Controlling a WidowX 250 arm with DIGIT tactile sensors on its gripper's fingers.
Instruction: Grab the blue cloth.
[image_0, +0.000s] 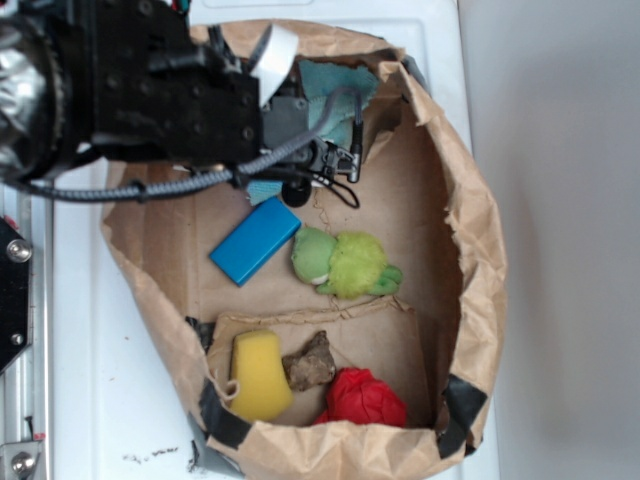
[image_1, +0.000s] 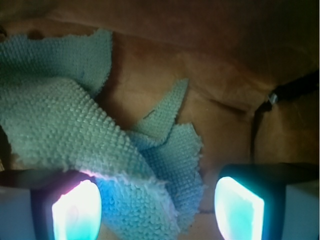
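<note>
Black robot gripper (image_1: 157, 207) spread wide open, one glowing pad (image_1: 76, 210) over crumpled pale teal-blue nubby terry cloth (image_1: 70, 125). Lay at far end of brown paper bag (image_0: 480, 230), beyond bright blue hard rectangular block (image_0: 254, 240) and green plush toy (image_0: 345, 263).

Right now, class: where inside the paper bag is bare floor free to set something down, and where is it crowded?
Free: the bare strip of the paper bag right of the green plush toy, and the floor above the toy. Crowded: the lower end, where yellow sponge, brown lump and red object cluster; the gripper over the blue cloth.
</note>
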